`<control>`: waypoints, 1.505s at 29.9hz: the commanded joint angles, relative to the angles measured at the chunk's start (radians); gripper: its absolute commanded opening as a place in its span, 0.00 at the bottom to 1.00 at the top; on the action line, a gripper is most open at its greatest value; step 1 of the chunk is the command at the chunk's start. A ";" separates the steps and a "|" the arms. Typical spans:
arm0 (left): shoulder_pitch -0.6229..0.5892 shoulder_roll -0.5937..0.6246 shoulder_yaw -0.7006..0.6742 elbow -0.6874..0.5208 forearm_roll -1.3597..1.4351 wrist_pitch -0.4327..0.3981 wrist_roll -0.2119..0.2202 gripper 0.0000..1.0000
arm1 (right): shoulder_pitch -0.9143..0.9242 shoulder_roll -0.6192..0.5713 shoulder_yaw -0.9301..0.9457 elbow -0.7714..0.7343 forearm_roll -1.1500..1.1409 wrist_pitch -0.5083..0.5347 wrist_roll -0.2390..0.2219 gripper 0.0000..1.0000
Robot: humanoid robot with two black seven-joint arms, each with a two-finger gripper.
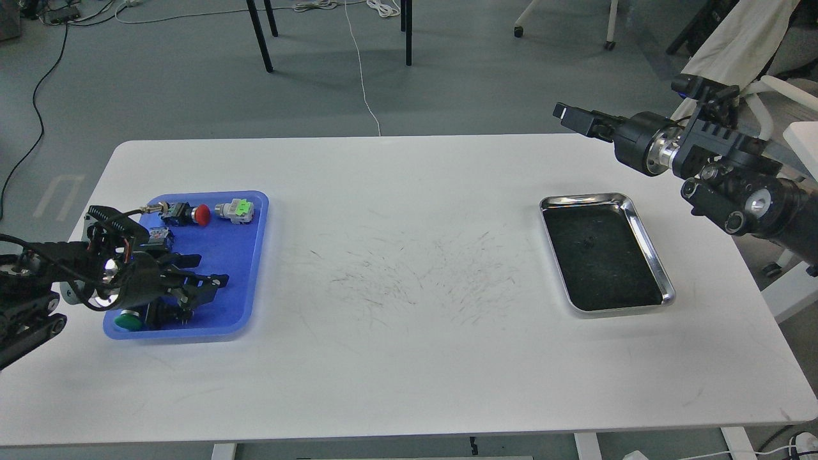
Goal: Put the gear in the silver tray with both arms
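The silver tray (585, 199) lies on the right side of the white table, and its dark bottom is empty. My left gripper (211, 269) hovers low over the blue tray (246, 249) at the left, its two fingers apart. The lower fingertip (219, 279) covers the spot where a small black gear lay a moment ago, so that gear is hidden. My right gripper (569, 116) is held high beyond the table's far right edge, well behind the silver tray. It is small and dark, and its fingers cannot be told apart.
The blue tray holds a red push button (202, 214), a grey and green part (238, 208) and a green button (130, 321). The table's middle (409, 275) is scuffed. Chair legs and cables are on the floor behind.
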 commanded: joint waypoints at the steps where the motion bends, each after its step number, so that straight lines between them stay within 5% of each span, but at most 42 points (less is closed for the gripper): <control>1: 0.020 -0.002 0.000 0.008 0.000 0.007 0.000 0.69 | 0.000 -0.001 0.000 0.000 0.000 0.000 0.000 0.84; 6: 0.023 -0.041 0.000 0.085 0.002 0.029 0.000 0.66 | 0.000 -0.001 0.000 0.000 0.000 0.000 0.000 0.84; 28: 0.036 -0.044 -0.001 0.072 -0.001 0.029 0.000 0.54 | -0.020 -0.007 0.010 -0.002 0.012 -0.012 0.000 0.84; 45: 0.034 -0.039 -0.001 0.069 -0.001 0.027 0.000 0.54 | -0.078 -0.049 0.128 -0.011 0.486 -0.012 -0.015 0.86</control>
